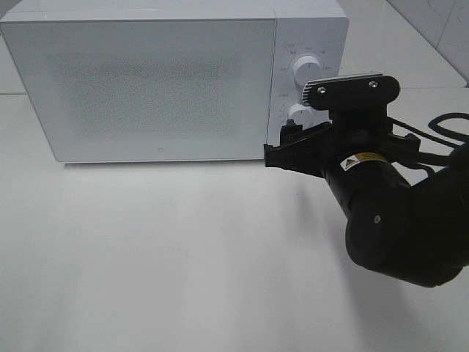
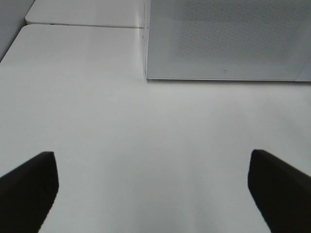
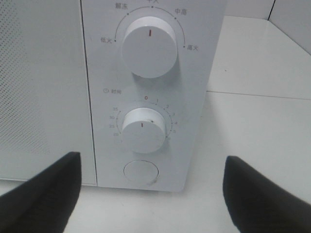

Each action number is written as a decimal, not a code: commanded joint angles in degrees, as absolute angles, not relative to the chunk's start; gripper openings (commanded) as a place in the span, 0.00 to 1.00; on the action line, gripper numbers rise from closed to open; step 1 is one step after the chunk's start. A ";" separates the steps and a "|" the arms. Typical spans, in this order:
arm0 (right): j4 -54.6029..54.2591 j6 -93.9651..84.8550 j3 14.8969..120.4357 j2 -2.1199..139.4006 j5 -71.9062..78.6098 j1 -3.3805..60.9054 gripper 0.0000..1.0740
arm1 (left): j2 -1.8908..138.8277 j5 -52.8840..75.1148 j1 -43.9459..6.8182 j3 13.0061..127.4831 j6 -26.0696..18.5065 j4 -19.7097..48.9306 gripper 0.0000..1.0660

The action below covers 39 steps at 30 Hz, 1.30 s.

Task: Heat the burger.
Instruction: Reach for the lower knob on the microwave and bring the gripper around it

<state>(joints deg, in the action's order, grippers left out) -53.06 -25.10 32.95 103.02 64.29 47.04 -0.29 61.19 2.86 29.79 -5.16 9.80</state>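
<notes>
Hovering at the timer knob [image 3: 142, 130] on the microwave [image 1: 146, 81], right gripper [image 3: 151, 167] jaws spread, left gripper [image 2: 151, 160] likewise — burger unseen, prob. soft & light, so pinch its sides gently.

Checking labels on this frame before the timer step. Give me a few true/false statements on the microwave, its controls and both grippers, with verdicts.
1. The microwave has its door shut. True.
2. The burger sits on the table in front of the microwave. False: no burger shows in any view.
3. The right gripper is clamped on the lower knob. False: its jaws stand open, facing the control panel, with nothing gripped.
4. The left gripper is open over bare table. True.
5. The control panel has three knobs. False: it has two, an upper knob and the lower knob, with a round button below them.
</notes>
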 commanded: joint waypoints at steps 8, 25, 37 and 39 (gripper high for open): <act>-51.34 -24.35 35.12 104.16 63.14 45.38 0.71 | -1.15 61.31 3.04 29.68 -4.93 10.26 0.92; -50.53 -24.18 39.19 108.23 61.76 44.92 0.71 | -1.15 61.31 3.04 29.68 -4.93 10.26 0.92; -48.59 -22.23 39.48 108.80 60.85 42.00 0.71 | -1.15 61.31 3.04 29.68 -4.93 10.26 0.92; -48.59 -22.23 39.59 109.15 60.91 42.00 0.71 | -1.15 61.31 3.04 29.68 -4.93 10.26 0.92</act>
<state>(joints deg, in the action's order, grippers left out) -49.33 -22.63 38.90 108.69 60.62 42.23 -0.29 61.19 2.86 29.79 -5.16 9.80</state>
